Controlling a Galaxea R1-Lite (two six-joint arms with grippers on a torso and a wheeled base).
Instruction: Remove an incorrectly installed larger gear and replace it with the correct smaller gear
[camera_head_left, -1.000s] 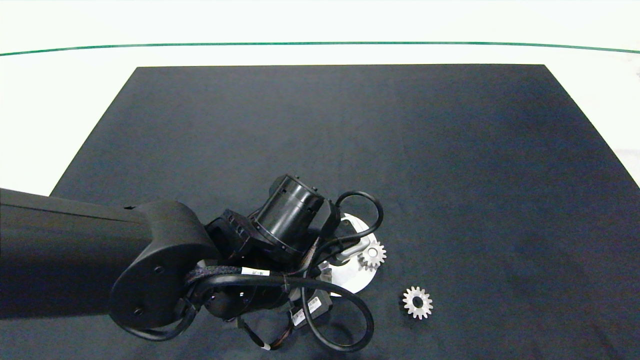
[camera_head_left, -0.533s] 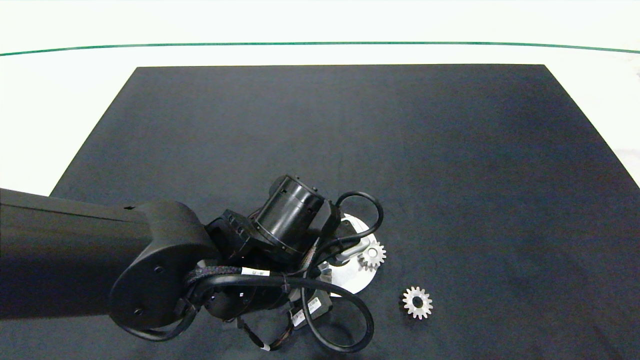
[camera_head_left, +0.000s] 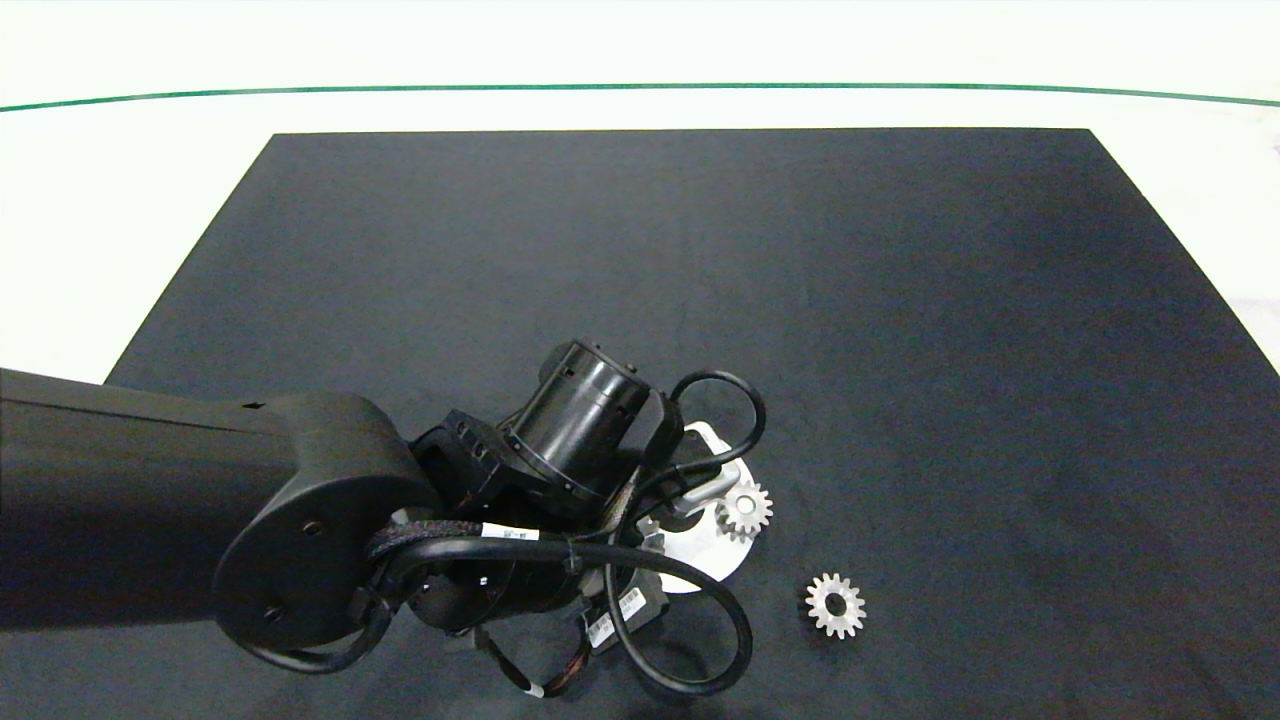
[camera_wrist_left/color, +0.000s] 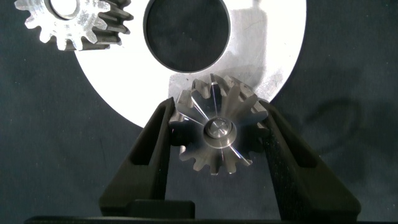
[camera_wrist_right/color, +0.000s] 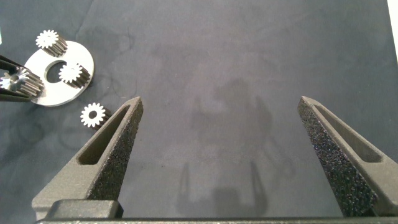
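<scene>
The left end effector grips the larger gear over the round plate, hidden under the arm from above; the right end effector gapes wide.

larger gear: silver, thick-bodied, long sharp teeth radiating like a starburst, small centre hole with a pin end showing in it. Sits on the edge of the round silver plate, clamped on both sides between the left gripper fingers. Hidden under the arm in the head view.

smaller gear: thick-bodied, silver, short blunt teeth, wide round centre hole. Lies flat on the dark mat, alone, near the plate but clear of it.
</scene>
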